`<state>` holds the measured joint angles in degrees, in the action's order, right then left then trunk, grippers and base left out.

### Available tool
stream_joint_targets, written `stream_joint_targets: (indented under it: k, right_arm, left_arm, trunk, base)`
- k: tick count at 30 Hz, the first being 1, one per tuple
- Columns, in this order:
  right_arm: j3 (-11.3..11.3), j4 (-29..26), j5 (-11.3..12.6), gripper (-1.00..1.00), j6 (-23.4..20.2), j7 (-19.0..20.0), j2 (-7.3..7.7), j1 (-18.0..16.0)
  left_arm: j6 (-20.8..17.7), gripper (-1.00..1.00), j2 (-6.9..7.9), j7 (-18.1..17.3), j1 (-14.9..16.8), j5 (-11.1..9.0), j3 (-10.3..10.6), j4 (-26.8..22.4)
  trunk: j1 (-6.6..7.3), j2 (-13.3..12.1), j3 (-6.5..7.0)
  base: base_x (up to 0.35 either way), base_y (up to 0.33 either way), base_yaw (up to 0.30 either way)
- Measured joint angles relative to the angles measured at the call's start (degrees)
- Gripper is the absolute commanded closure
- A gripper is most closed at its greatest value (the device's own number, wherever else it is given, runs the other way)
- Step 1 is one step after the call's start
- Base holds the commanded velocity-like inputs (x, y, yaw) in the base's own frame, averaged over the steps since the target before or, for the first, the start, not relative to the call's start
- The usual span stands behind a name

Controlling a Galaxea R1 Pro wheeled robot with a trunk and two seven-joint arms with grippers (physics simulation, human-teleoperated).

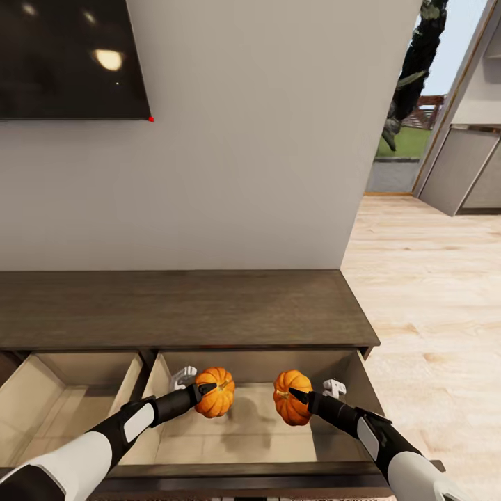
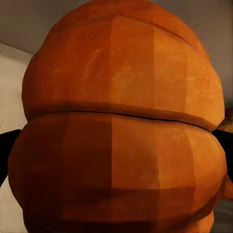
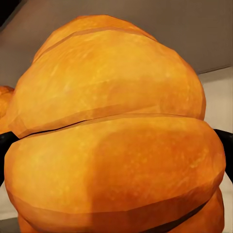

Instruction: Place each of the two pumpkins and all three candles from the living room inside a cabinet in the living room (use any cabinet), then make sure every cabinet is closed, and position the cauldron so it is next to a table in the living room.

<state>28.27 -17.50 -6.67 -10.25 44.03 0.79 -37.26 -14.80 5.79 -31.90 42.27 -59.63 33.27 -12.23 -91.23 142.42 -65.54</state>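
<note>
Two orange pumpkins hang above the open right drawer of the dark-brown cabinet. My left gripper is shut on the left pumpkin, which looms large in the left wrist view as a ribbed pumpkin between black fingertips. My right gripper is shut on the right pumpkin, seen close up in the right wrist view as a pumpkin. Both cast shadows on the pale drawer floor. Candles, cauldron and table are out of view.
A second open drawer lies to the left. A dark TV screen hangs on the grey wall above the cabinet. Light wood floor runs to the right toward a doorway.
</note>
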Motion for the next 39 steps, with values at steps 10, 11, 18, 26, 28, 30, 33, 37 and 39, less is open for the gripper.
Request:
stream_joint_targets:
  k: [10,11,18,26,28,30,33,37,39]
  right_arm:
    - [0.08,0.18,0.0,1.0,0.0,-0.01,0.0,0.0]
    - [0.08,0.19,0.0,1.0,0.0,-0.01,0.0,0.0]
    - [0.02,0.19,0.0,1.0,0.0,0.02,0.0,0.0]
    - [-0.04,0.28,-0.05,1.0,-1.23,0.15,-0.03,0.0]
    - [0.0,0.12,-0.06,1.0,-3.26,0.15,0.05,0.0]
    - [0.06,0.05,0.66,1.0,-4.57,0.17,0.13,0.0]
    - [0.19,0.18,4.91,1.0,-5.29,0.04,0.39,-0.03]
    - [0.07,0.27,5.57,1.0,-5.3,-0.17,0.37,-0.02]
    - [-0.01,0.23,5.55,1.0,-5.08,-0.46,0.27,-0.07]
  left_arm:
    - [-8.58,1.0,-0.06,0.0,0.0,-0.1,-0.08,-0.49]
    - [-8.6,1.0,-0.06,0.0,0.0,-0.08,-0.09,-0.49]
    - [-8.56,1.0,-0.08,-0.09,-0.01,-0.03,-0.1,-0.59]
    - [-8.31,1.0,-0.08,-0.08,0.0,0.0,-0.05,-0.68]
    - [-8.3,1.0,-0.08,-0.09,-0.01,0.02,0.0,-0.68]
    - [-8.3,1.0,-0.08,-0.09,0.0,0.0,-0.02,-0.68]
    - [-8.27,1.0,-0.08,-0.09,0.0,0.0,-0.04,-0.71]
    - [-8.29,1.0,-0.08,-0.07,-0.02,0.0,-0.03,-0.7]
    - [-8.3,1.0,-0.08,0.24,0.0,0.15,-0.01,-0.67]
  trunk:
    - [0.0,0.0,-0.9]
    - [0.0,0.0,-0.99]
    - [0.0,0.0,-1.62]
    - [0.0,0.0,-2.35]
    - [0.0,0.0,-2.53]
    - [0.0,0.0,-2.71]
    - [0.0,0.0,-2.98]
    - [0.0,0.0,-3.34]
    - [0.01,0.0,-3.51]
  base:
    - [0.0,0.0,0.0]
    - [0.0,0.0,0.0]
    - [0.0,0.0,0.0]
    - [0.0,0.0,0.0]
    - [0.0,0.0,0.0]
    - [0.0,0.0,0.0]
    - [0.0,0.0,0.0]
    - [0.0,0.0,0.0]
    - [0.0,0.0,0.0]
